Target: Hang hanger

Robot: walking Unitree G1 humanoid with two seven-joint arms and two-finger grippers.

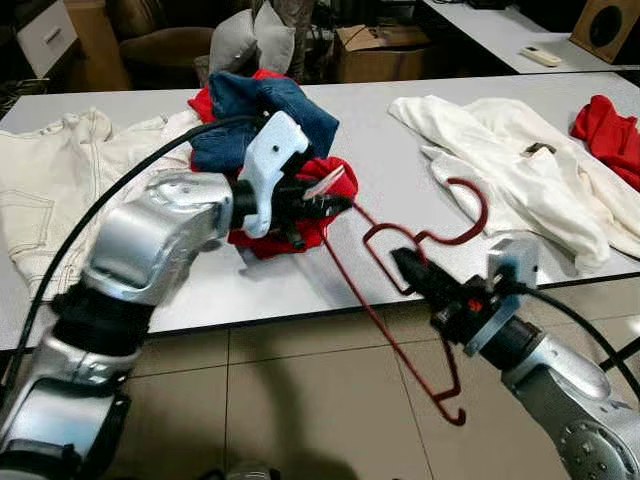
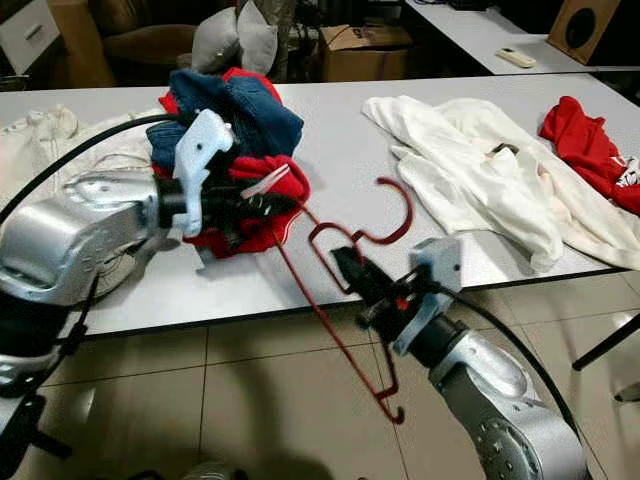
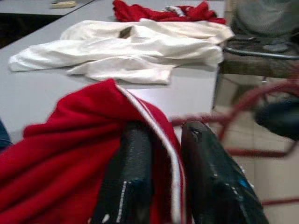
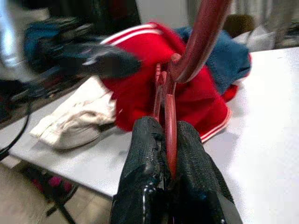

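Note:
A dark red wire hanger (image 1: 400,300) juts over the front edge of the grey table (image 1: 380,150), its hook (image 1: 470,205) above the tabletop and one end hanging toward the floor. My right gripper (image 1: 410,268) is shut on the hanger just below its neck; the wire runs between the black fingers (image 4: 154,158). My left gripper (image 1: 335,203) is shut on the edge of a red garment with white stripes (image 3: 70,135), which lies in a pile under blue denim (image 1: 265,110). One hanger arm reaches into that red cloth.
A white shirt (image 1: 510,160) lies spread on the table's right half, with another red garment (image 1: 610,135) at the far right. Cream trousers (image 1: 50,190) cover the left end. Tiled floor (image 1: 300,400) lies below the front edge; boxes and cushions stand behind the table.

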